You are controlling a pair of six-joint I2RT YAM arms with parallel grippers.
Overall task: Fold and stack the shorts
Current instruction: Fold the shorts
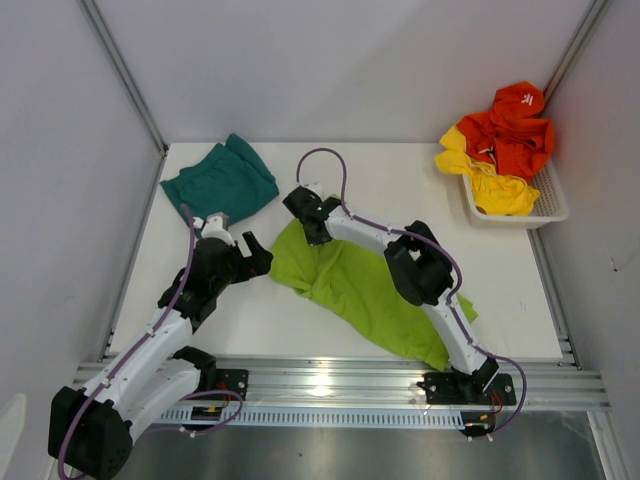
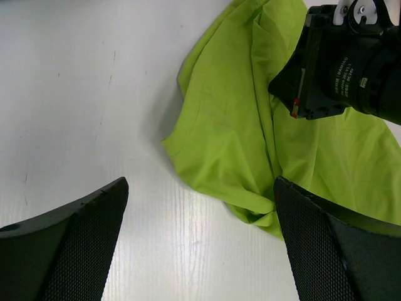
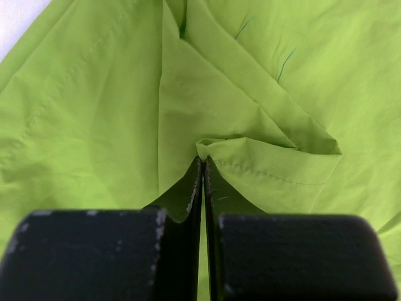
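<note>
The lime green shorts (image 1: 360, 290) lie spread and rumpled across the middle of the white table, running toward the near right. My right gripper (image 1: 312, 232) is shut on a hem fold of the lime green shorts (image 3: 250, 157) at their far left end. My left gripper (image 1: 262, 256) is open and empty, just left of that end; the green cloth (image 2: 232, 144) lies between and beyond its fingers (image 2: 75, 244). The teal shorts (image 1: 220, 180) lie folded at the far left corner.
A white plastic basket (image 1: 545, 205) at the far right holds orange and yellow garments (image 1: 505, 135). Metal frame posts stand at the table's back corners. A rail runs along the near edge (image 1: 330, 380).
</note>
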